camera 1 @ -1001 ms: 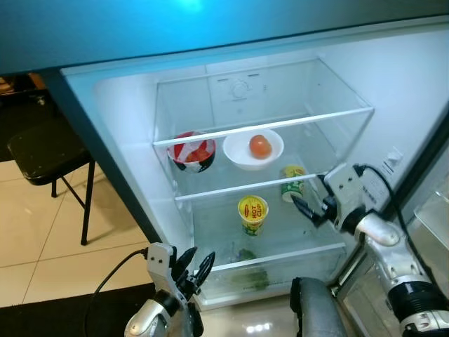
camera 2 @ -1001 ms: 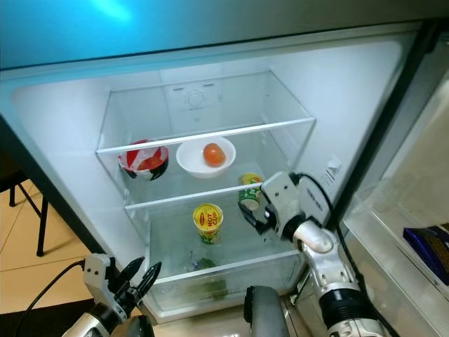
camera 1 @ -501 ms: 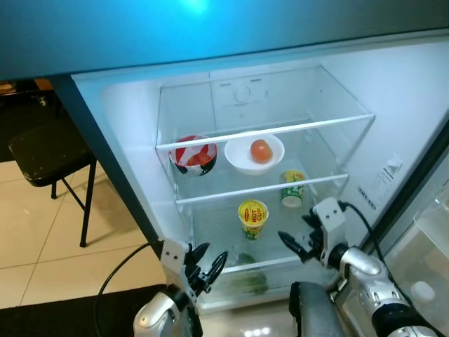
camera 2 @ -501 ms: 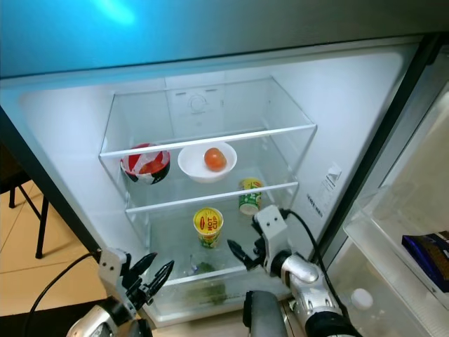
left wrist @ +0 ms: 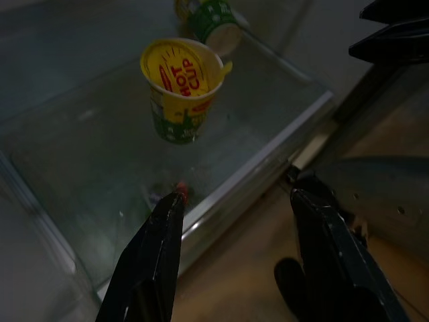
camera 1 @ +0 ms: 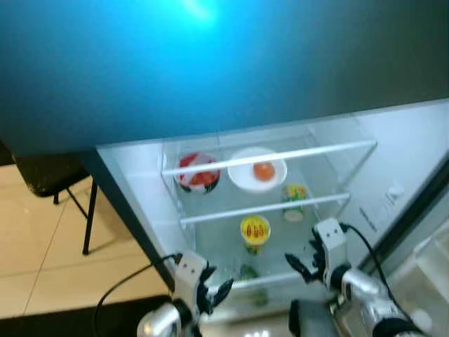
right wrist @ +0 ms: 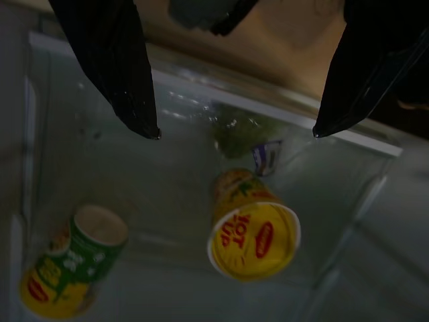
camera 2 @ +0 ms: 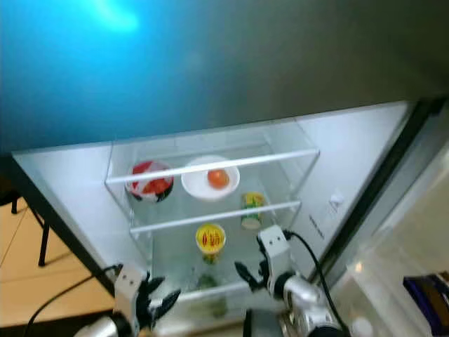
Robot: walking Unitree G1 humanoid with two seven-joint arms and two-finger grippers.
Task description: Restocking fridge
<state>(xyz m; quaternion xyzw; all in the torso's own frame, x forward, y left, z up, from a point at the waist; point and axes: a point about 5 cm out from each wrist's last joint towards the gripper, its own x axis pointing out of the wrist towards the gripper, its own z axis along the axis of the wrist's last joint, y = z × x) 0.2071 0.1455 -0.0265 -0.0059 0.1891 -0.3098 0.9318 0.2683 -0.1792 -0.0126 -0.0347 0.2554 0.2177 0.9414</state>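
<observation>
Jaws, both grippers: spread apart and empty; the left gripper hangs low before the fridge's lower edge, the right gripper sits just in front of the lower glass shelf, to the robot's right of the stock. Stock on that lower level: one yellow cup marked "HOT CUP", upright, near the front middle; one green-and-yellow cup further back and to its right, apart from the first. Stock on the shelf above: a red-and-white bowl and a white bowl holding an orange-red round fruit, side by side. Below the cups: something green in the crisper drawer, too dim to identify. Nothing is held, so the item to be restocked cannot be identified from these views. Risks, as judged: the right gripper's open fingers straddle the space in front of the yellow cup, so a forward reach could tip the light cup or push it into the green-and-yellow one behind; the front edge of the glass shelf lies close to both grippers, so a low approach could strike it; the head views are soft with motion, which suggests the robot is shifting its stance, and a reach begun before it settles could miss. The fridge door shelves on the robot's right crowd the right arm's elbow room.
</observation>
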